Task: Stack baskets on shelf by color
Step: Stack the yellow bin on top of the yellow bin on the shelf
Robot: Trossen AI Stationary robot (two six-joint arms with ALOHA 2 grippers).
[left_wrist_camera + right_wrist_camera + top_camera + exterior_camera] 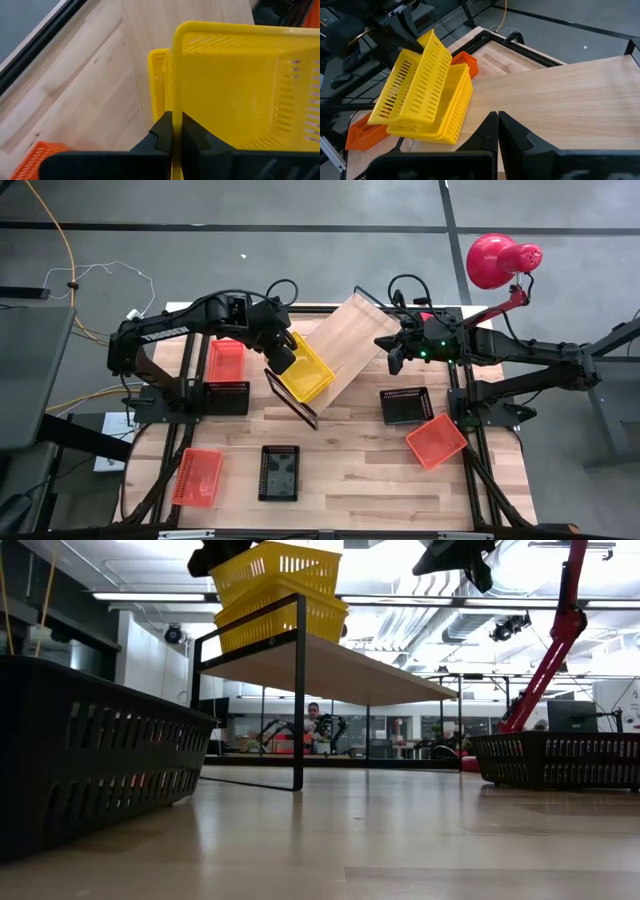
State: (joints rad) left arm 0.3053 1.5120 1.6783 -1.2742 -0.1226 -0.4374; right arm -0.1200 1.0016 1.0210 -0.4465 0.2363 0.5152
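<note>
Fingers of the left gripper are clamped on the rim of the upper yellow basket, which sits tilted inside a second yellow basket at one end of the shelf. The right gripper hangs over the shelf's other end with its fingers pressed together, holding nothing.

From above, the two yellow baskets read almost as one; the right wrist view and the low view separate them, one nested in the other. The low view also shows the shelf's black wire frame standing on the desk, and a person seated far back in the room. Only the high view shows every basket and a red lamp at the desk's far right corner.

Count from above: two yellow baskets on the shelf. Three orange baskets: one near the left arm, one at the near left, one at the right. Three black baskets: one at the left, one at the near middle, one at the right.
</note>
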